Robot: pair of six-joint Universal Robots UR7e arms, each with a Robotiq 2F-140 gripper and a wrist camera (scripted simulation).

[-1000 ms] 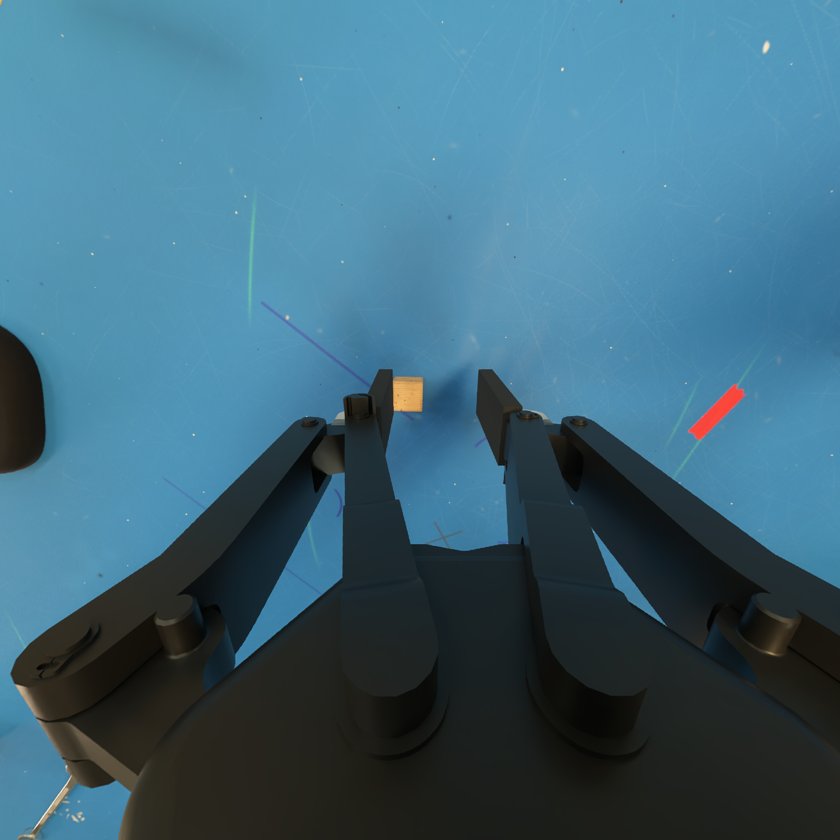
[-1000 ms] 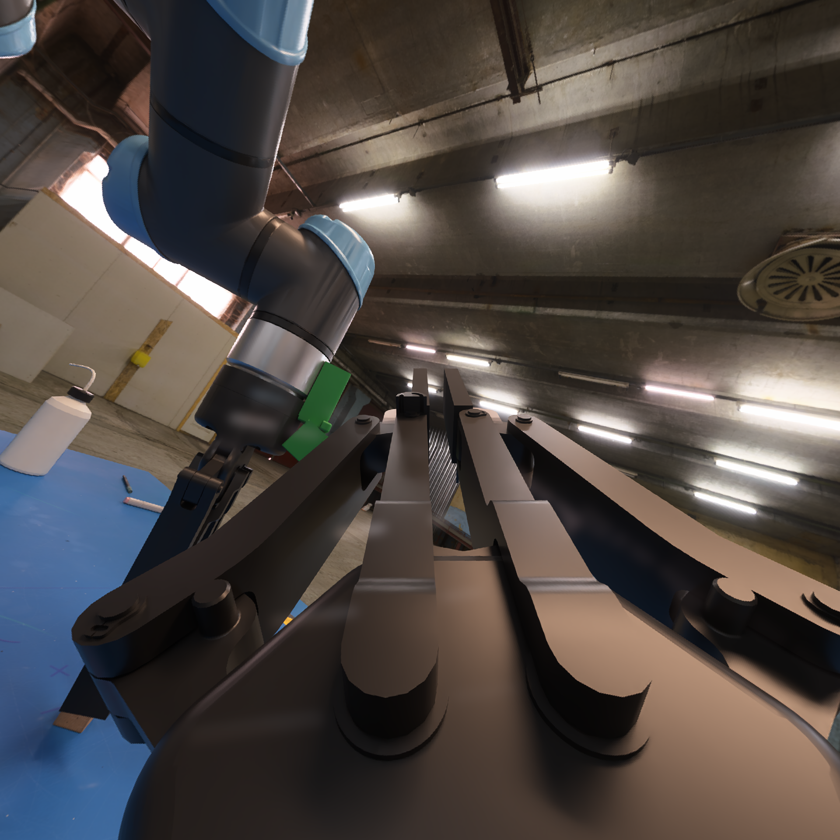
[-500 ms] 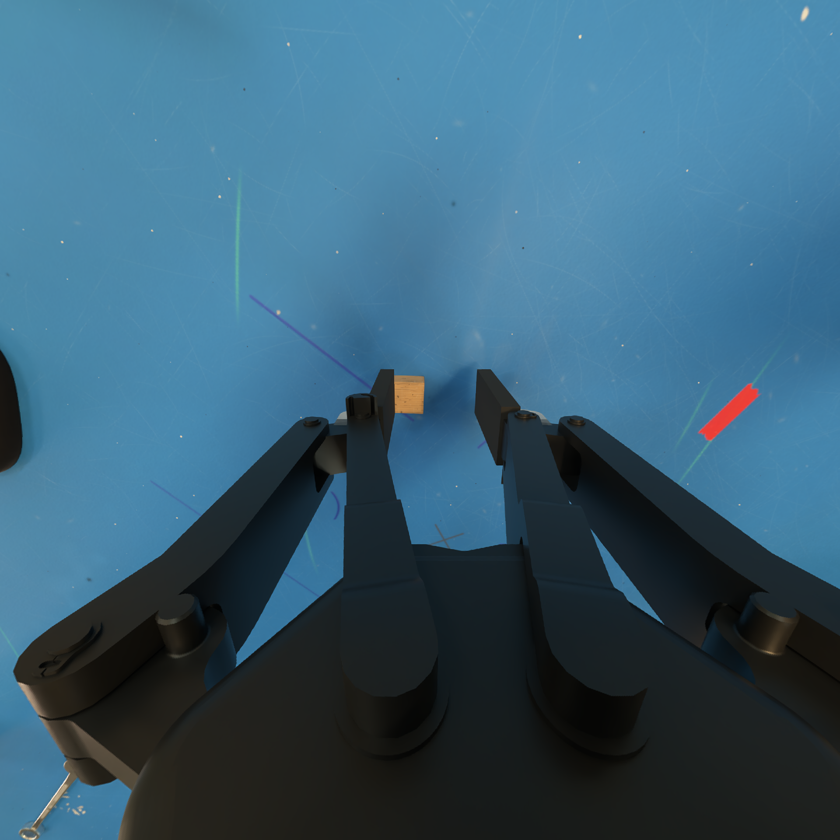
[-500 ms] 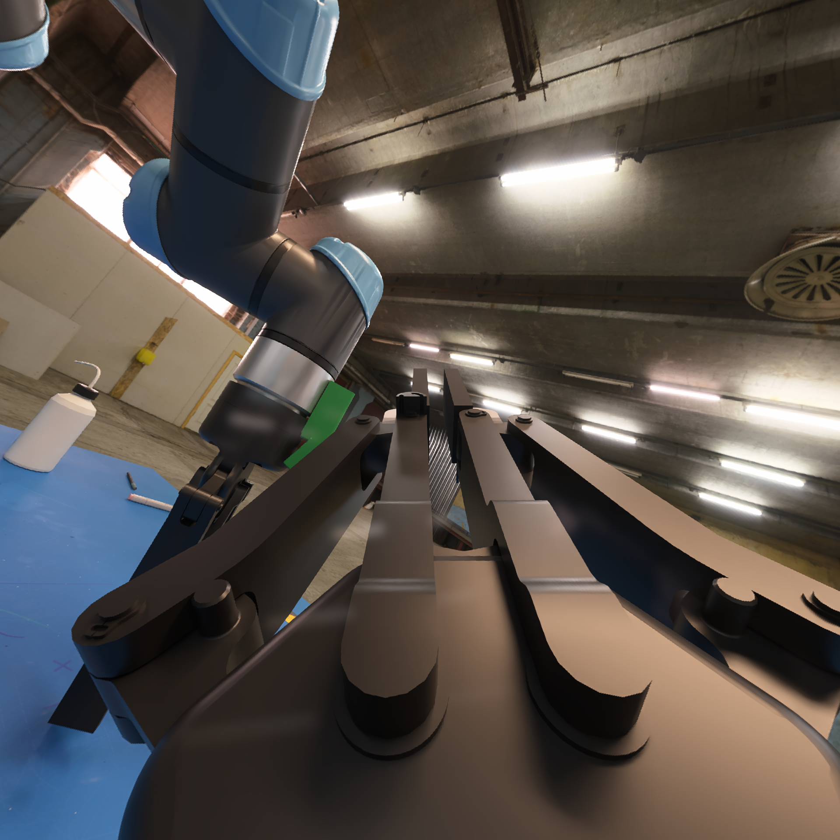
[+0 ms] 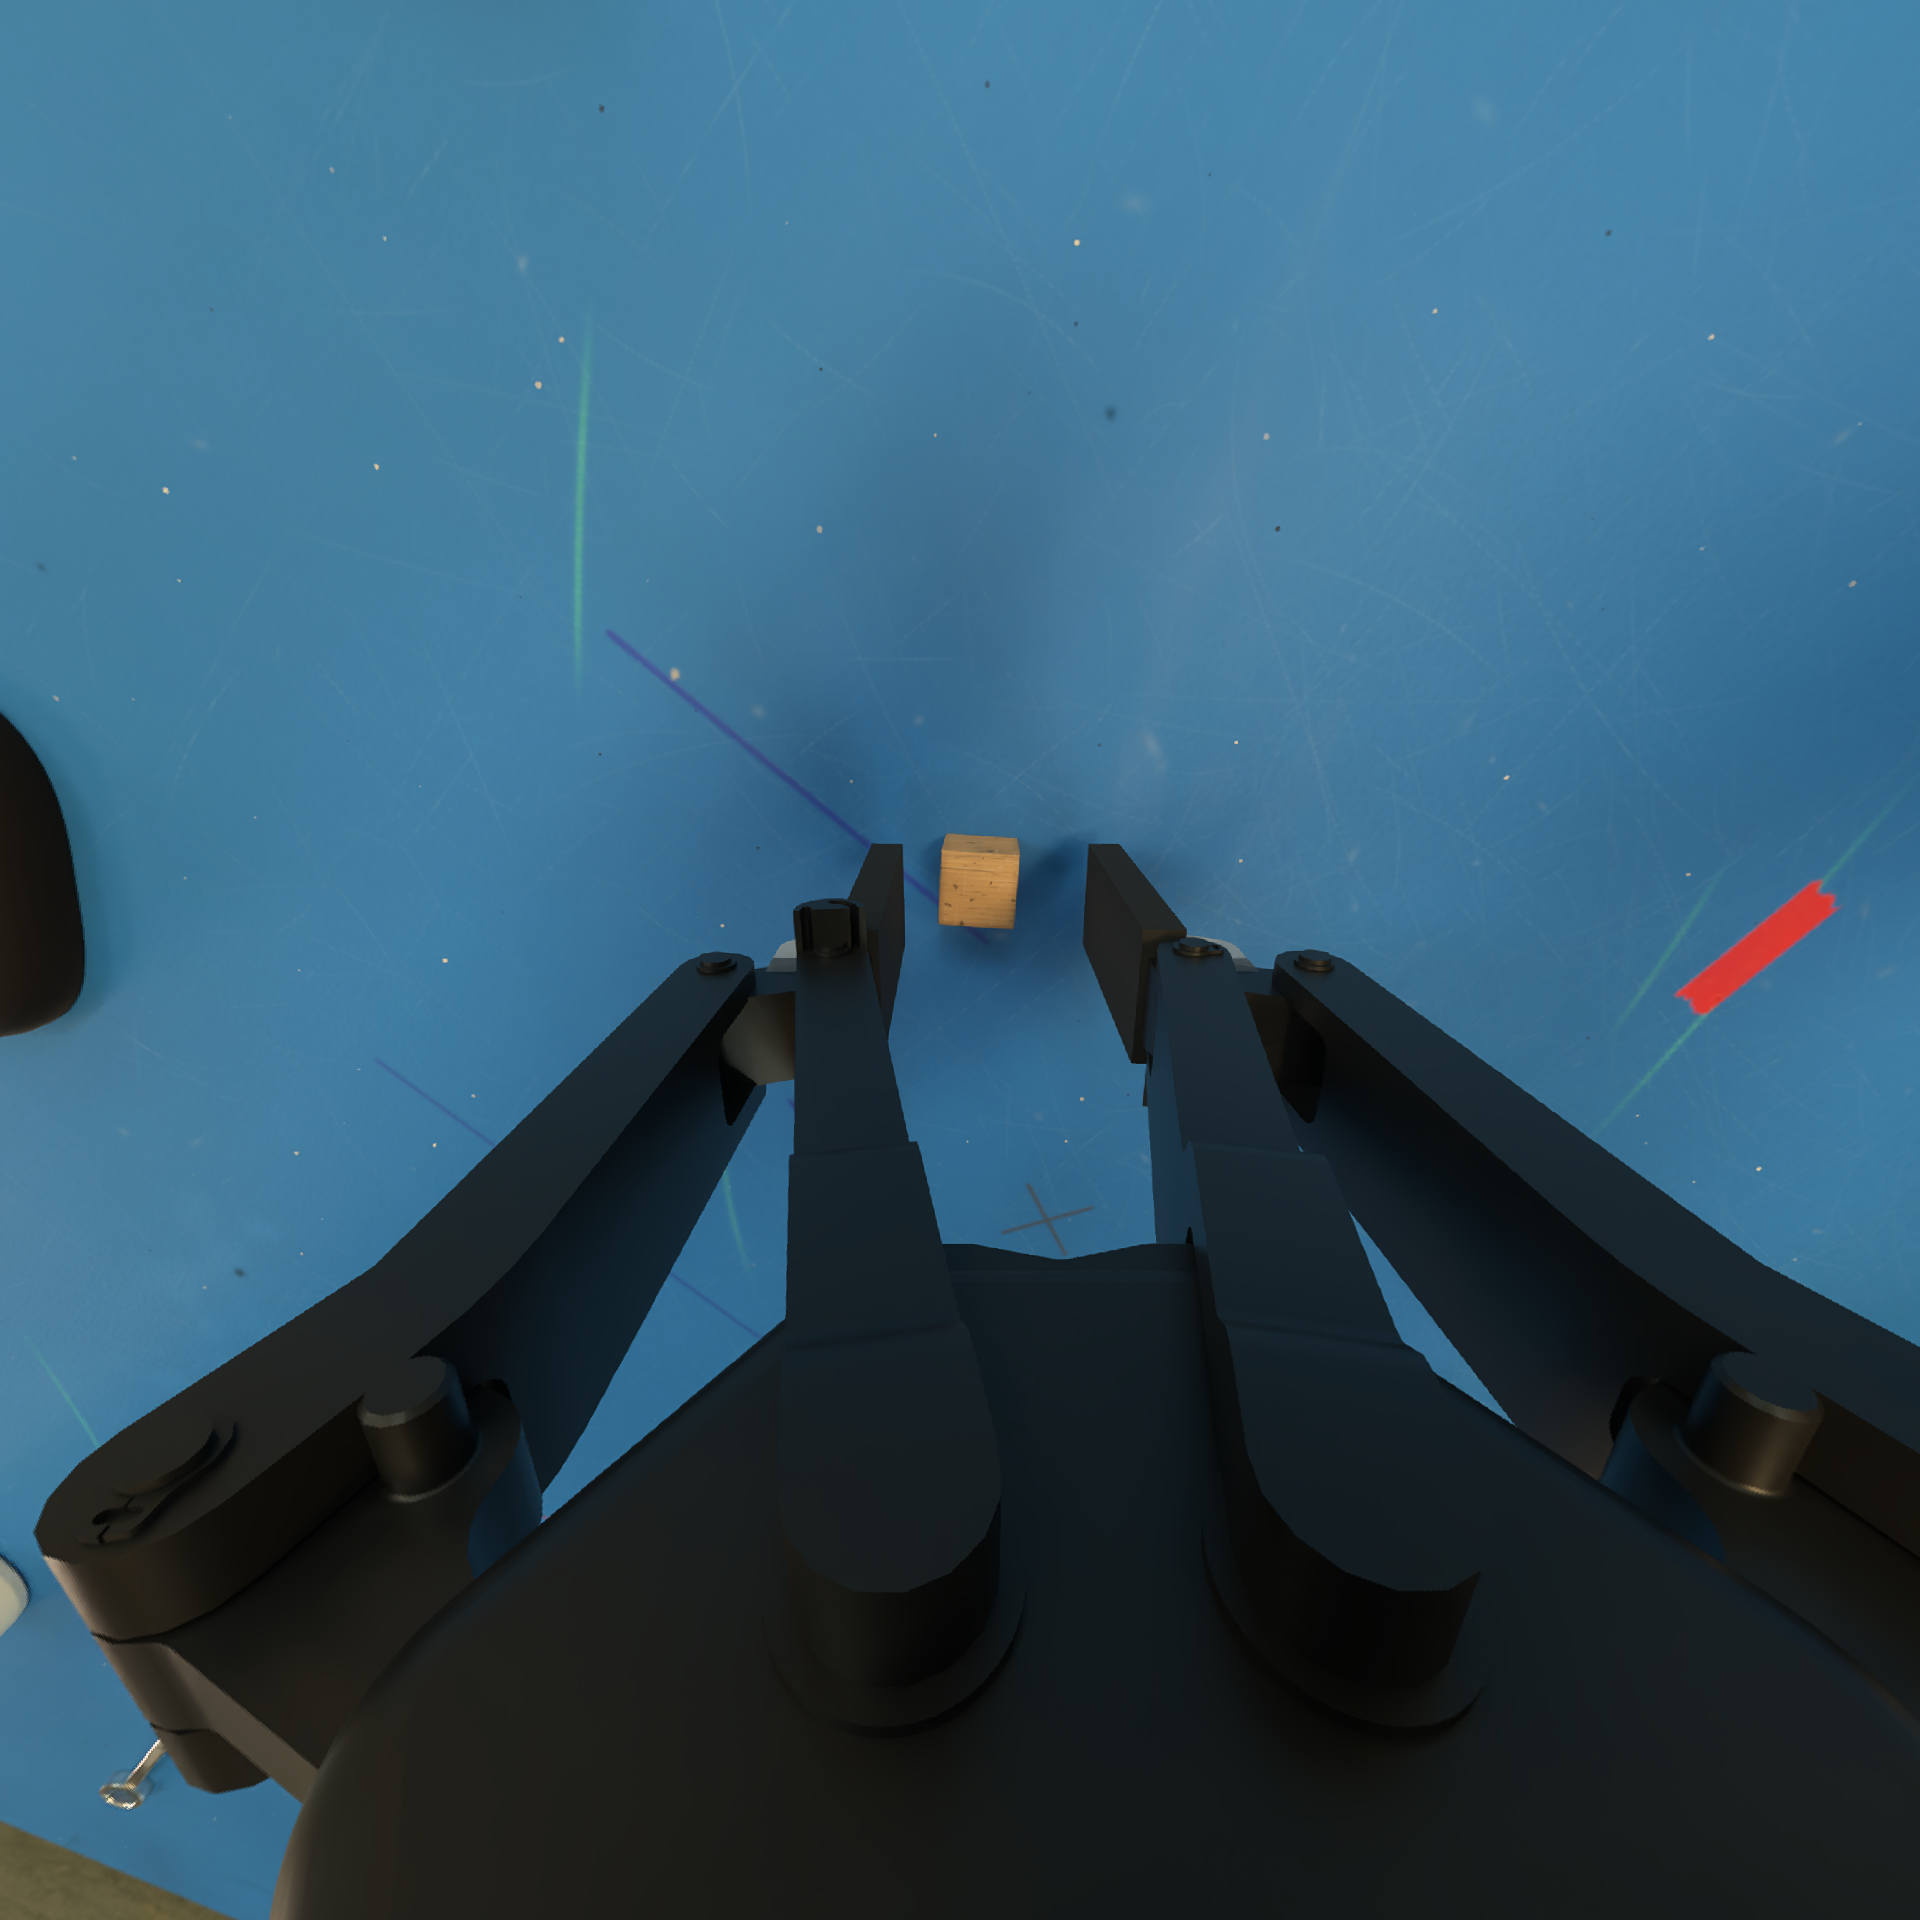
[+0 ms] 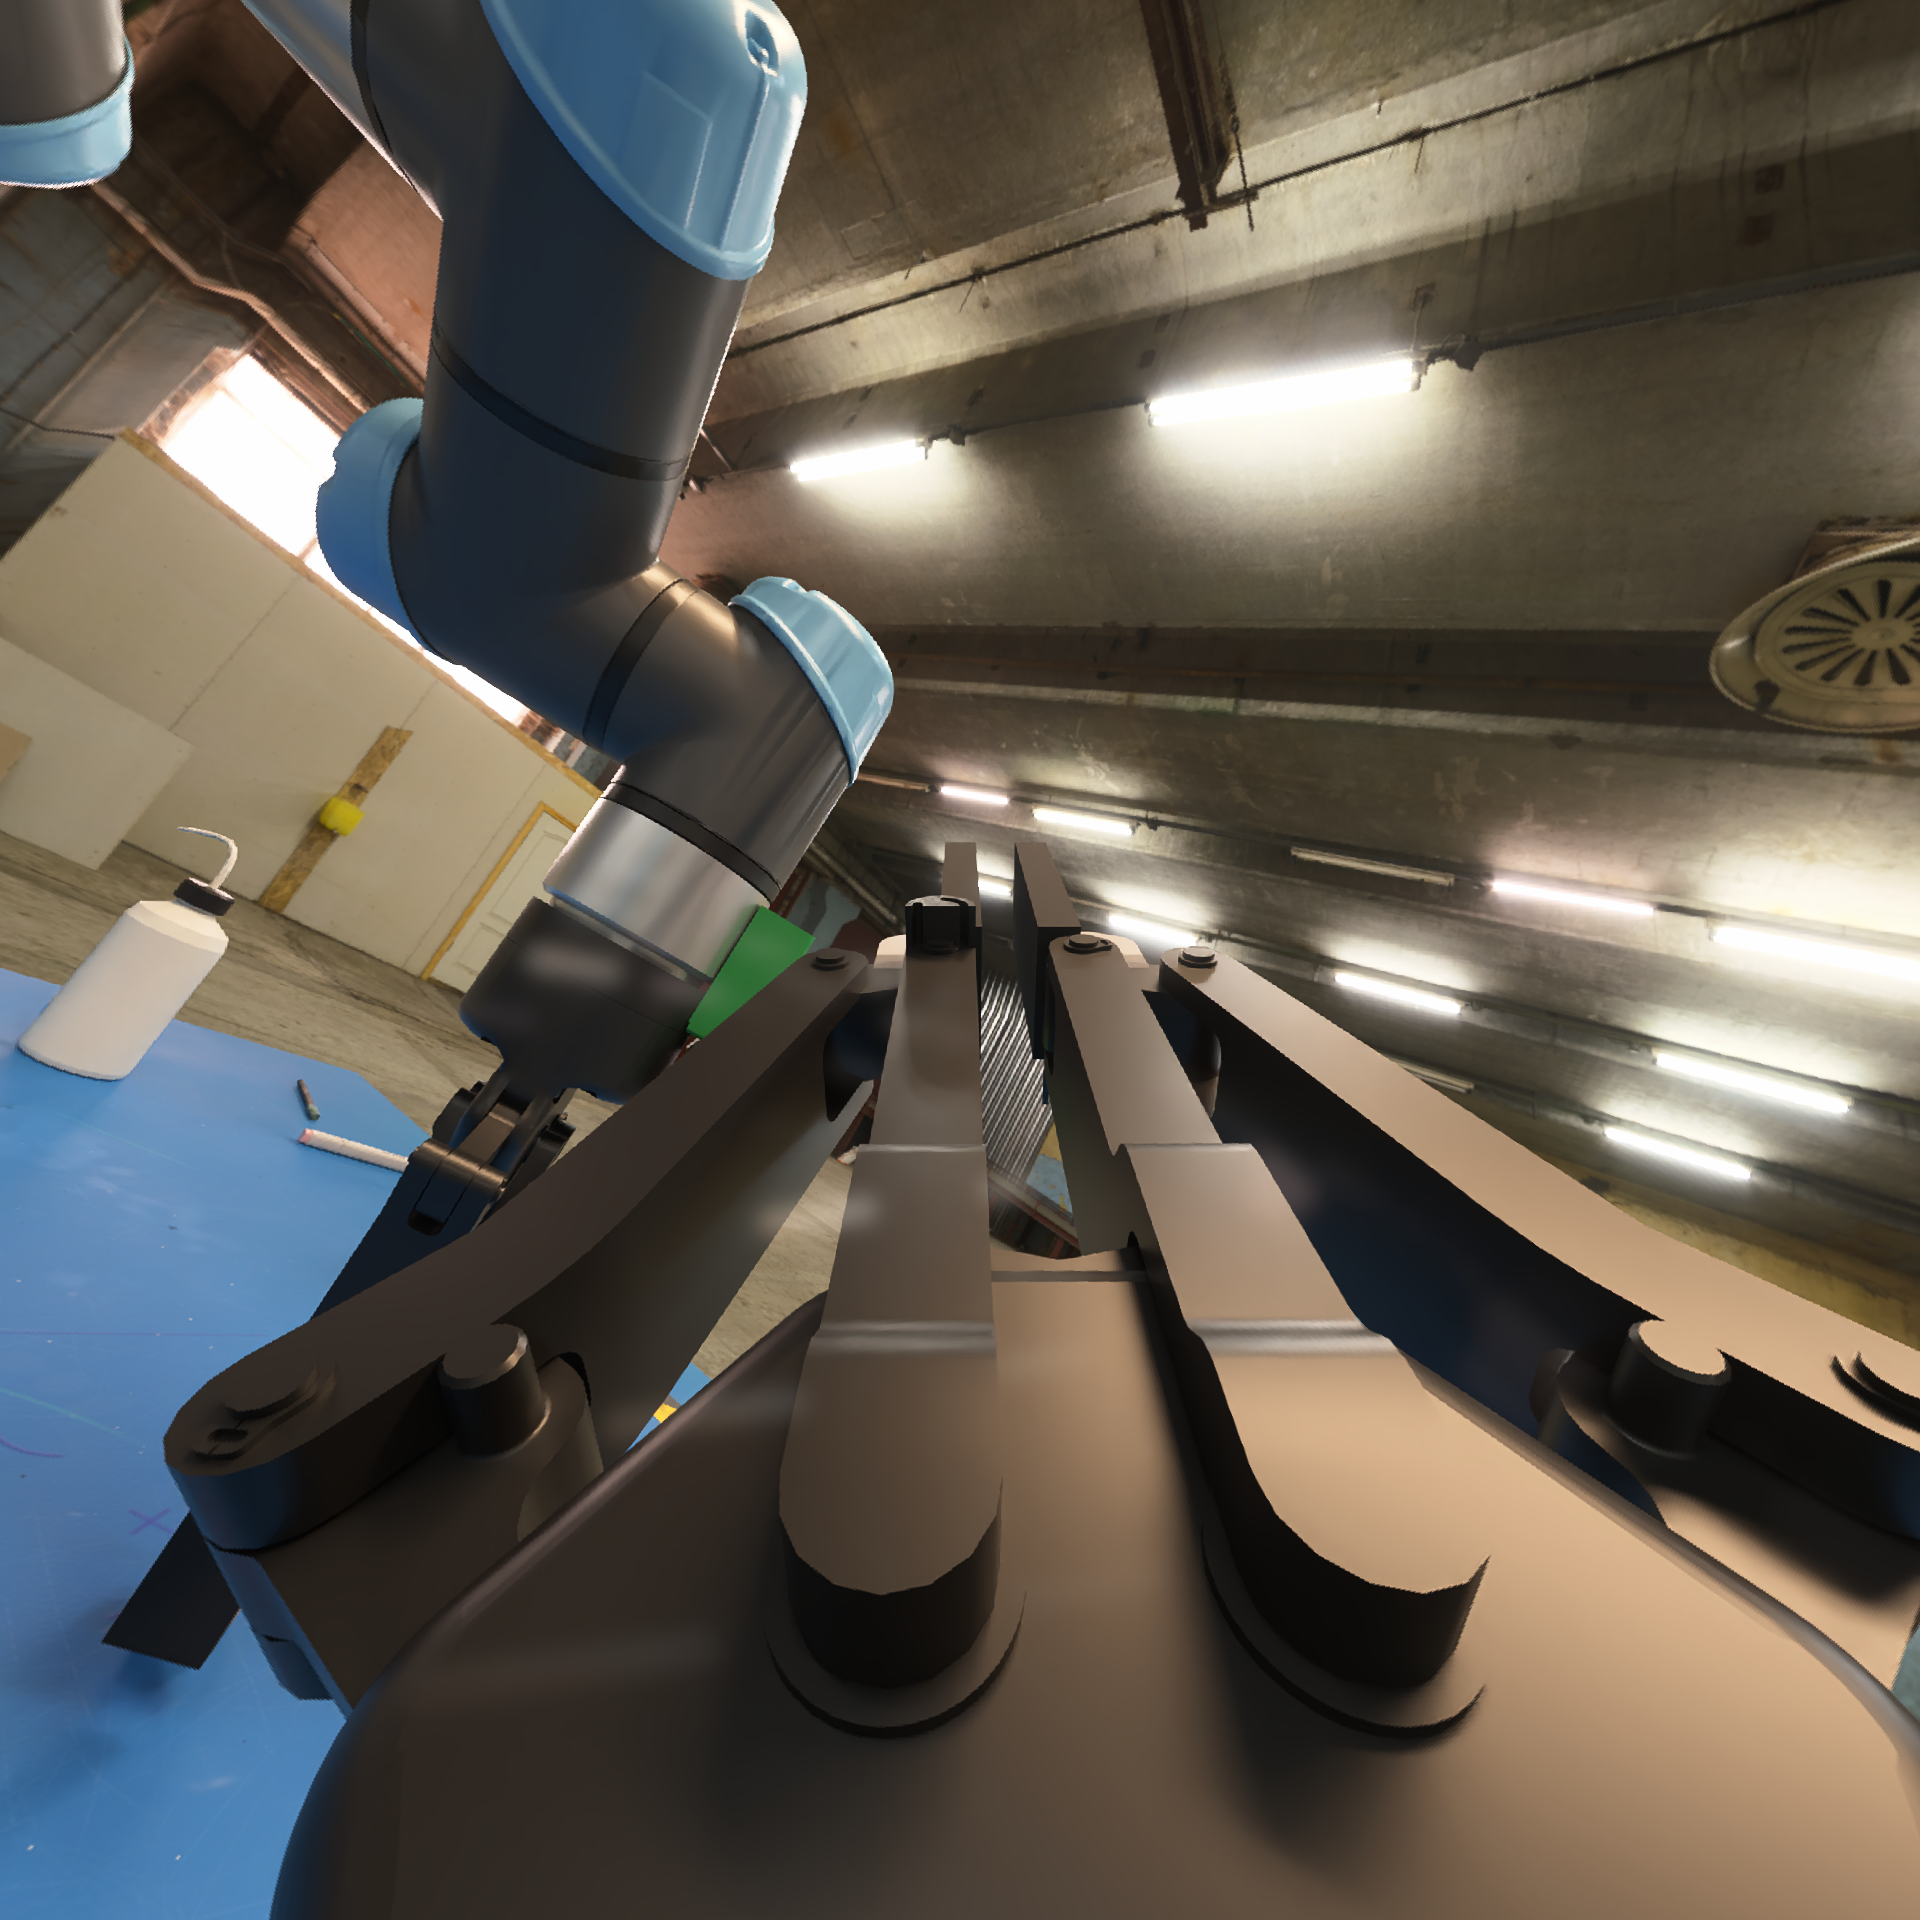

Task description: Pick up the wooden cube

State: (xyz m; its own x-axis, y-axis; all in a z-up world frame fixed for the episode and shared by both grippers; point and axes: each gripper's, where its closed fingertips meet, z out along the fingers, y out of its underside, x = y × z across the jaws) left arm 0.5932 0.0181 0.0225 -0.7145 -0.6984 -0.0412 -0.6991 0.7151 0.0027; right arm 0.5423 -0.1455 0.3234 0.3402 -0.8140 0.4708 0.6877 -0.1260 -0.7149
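— Well, what had changed at the wooden cube (image 5: 978,882)?

— A second earlier it sat tight against the left gripper (image 5: 992,894)'s left-hand pad; at this moment a sliver of blue mat (image 5: 1039,312) showed between them, and the cube stood more nearly midway between the two pads, touching neither. The jaws were spread apart with nothing held.

— And for the task?

— I judged that a better set-up for closing squarely; the lift itself was not yet begun, since the cube still rested on the mat.

— The right gripper (image 6: 995,883)?

— Its fingers were drawn nearly together, empty, pointing up at the ceiling, well away from the cube.

— Any writing or brands?

— None readable. Right of the cube lay a strip of red tape (image 5: 1756,948); a white squeeze bottle (image 6: 125,987) stood at the mat's far edge, unmarked as far as I could tell.
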